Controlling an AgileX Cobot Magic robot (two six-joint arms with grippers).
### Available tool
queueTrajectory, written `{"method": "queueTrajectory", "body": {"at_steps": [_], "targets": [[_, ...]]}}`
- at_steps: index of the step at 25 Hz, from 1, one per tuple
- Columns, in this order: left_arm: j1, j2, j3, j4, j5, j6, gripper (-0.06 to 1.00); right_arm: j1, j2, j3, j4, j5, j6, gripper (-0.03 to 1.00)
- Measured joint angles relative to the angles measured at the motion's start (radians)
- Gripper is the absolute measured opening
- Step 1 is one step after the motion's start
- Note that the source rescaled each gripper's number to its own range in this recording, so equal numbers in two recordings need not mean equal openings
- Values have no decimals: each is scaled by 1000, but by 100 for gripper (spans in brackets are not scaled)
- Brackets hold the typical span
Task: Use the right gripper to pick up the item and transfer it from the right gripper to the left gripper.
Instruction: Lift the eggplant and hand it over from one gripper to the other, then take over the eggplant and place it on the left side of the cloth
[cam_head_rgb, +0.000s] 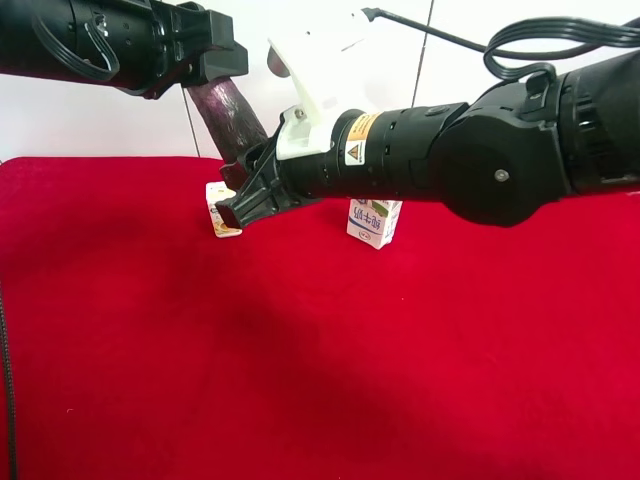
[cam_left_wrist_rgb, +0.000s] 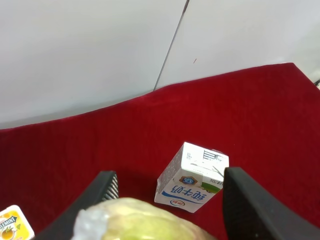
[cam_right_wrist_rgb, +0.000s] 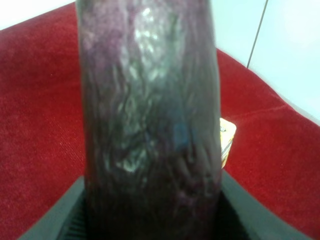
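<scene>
The dark purple eggplant (cam_head_rgb: 232, 115) hangs tilted in the air between both arms. My right gripper (cam_head_rgb: 240, 200), on the arm with the white housing, is shut on its lower part. In the right wrist view the eggplant (cam_right_wrist_rgb: 150, 125) fills the gap between the fingers (cam_right_wrist_rgb: 250, 210). My left gripper (cam_head_rgb: 225, 65), on the all-black arm, sits at the eggplant's top end. In the left wrist view the pale yellow-green stem end (cam_left_wrist_rgb: 140, 220) lies between the spread fingers (cam_left_wrist_rgb: 245, 200), with a slim gap on one side.
A white milk carton (cam_head_rgb: 375, 222) stands on the red cloth (cam_head_rgb: 320, 360) behind the right arm, and it also shows in the left wrist view (cam_left_wrist_rgb: 192, 185). A small yellow-white carton (cam_head_rgb: 222, 210) stands under the eggplant. A white wall is behind.
</scene>
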Motion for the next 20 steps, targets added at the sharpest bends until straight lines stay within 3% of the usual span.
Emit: {"method": "queueTrajectory", "body": {"at_steps": [3,4,5,6,8,10,16,20], "targets": [[0,0,0,2,0,1,30,0,0,0,0,1,0,2],[0,0,0,8,3,5,21,0,0,0,0,0,-1,7],[1,2,1,12,3,8,5,0,0,0,0,-7,-1,18],[1,3,1,14,4,9,0,0,-3,0,0,-9,-3,32],[1,3,1,14,6,11,1,0,-6,0,0,0,-4,55],[1,3,1,14,8,11,1,0,-15,0,0,42,-7,67],[1,3,1,15,14,11,1,0,-111,0,0,177,-8,73],[1,3,1,15,14,11,1,0,-186,0,0,189,-8,73]]}}
